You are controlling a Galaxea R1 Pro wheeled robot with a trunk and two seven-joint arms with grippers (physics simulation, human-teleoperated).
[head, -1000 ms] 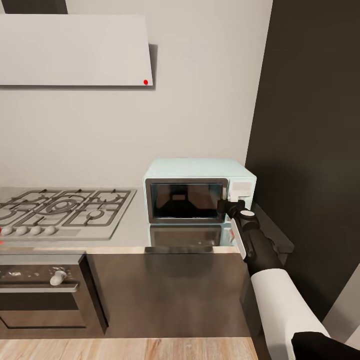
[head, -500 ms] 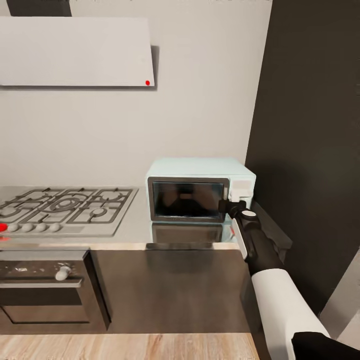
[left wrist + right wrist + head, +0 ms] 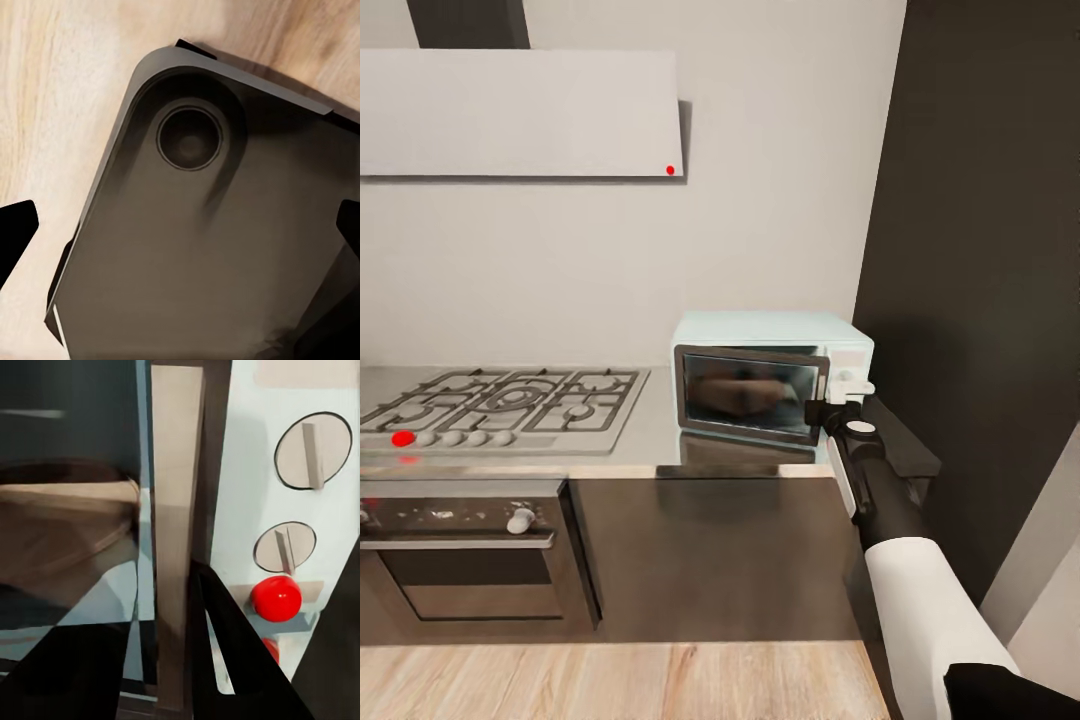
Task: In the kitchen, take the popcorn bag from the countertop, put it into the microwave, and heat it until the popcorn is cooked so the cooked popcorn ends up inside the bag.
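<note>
Dark glass blurs the microwave [image 3: 772,385] interior, the right hand [image 3: 830,409] clamping its door handle [image 3: 174,532].

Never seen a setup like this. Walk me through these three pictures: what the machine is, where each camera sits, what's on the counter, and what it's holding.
This is a simulated wheeled robot with two arms. The big picture comes from a camera on its head, looking down at a kitchen. On the grey countertop stand a gas hob and a pale mint microwave; a built-in oven sits below the hob.

The robot's right arm reaches to the microwave, with the right gripper at the door's edge by the control panel. The right wrist camera looks along that gripper: its dark fingers straddle the door handle, beside two knobs and a red button. Whether they actually clamp it is unclear.

The left wrist camera looks down at a dark part of the robot's own body over a wooden floor; nothing is held there.
</note>
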